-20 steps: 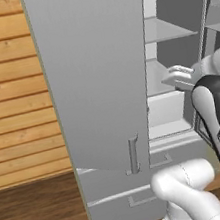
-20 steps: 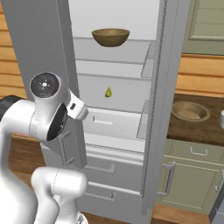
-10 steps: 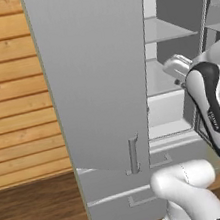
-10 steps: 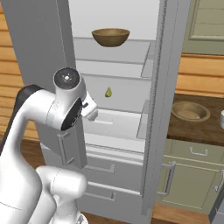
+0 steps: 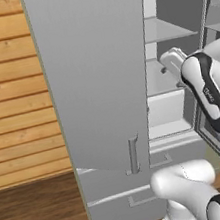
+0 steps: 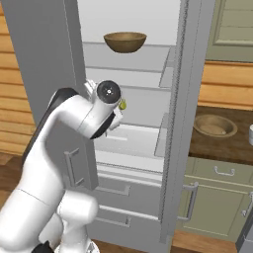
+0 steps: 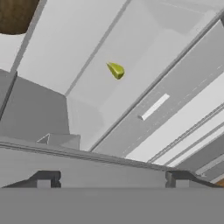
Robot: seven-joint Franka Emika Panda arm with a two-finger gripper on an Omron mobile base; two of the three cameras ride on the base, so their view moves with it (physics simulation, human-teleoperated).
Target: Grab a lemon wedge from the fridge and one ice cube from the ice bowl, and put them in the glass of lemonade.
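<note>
The fridge (image 6: 173, 123) stands with its doors open, and its left door (image 5: 96, 74) hangs wide. On the middle shelf lies the lemon wedge (image 7: 116, 70), small and yellow-green, partly behind my wrist in the right base view (image 6: 122, 105). My gripper (image 7: 113, 179) is open, its fingertips (image 7: 46, 179) wide apart with nothing between them, some way short of the wedge. My hand (image 5: 172, 61) reaches into the fridge opening. The ice bowl (image 6: 214, 125) sits on the dark counter to the right. The glass of lemonade (image 6: 250, 134) shows at the right edge.
A dark brown bowl (image 6: 125, 41) stands on the top fridge shelf, above the wedge. A white drawer front (image 6: 131, 141) lies below the middle shelf. The right fridge door (image 6: 180, 99) stands edge-on between fridge and counter. Green cabinets (image 6: 217, 197) lie under the counter.
My arm has swung up and forward into the fridge opening. Its wrist now stands in front of the middle shelf and partly covers the lemon wedge in the right base view.
</note>
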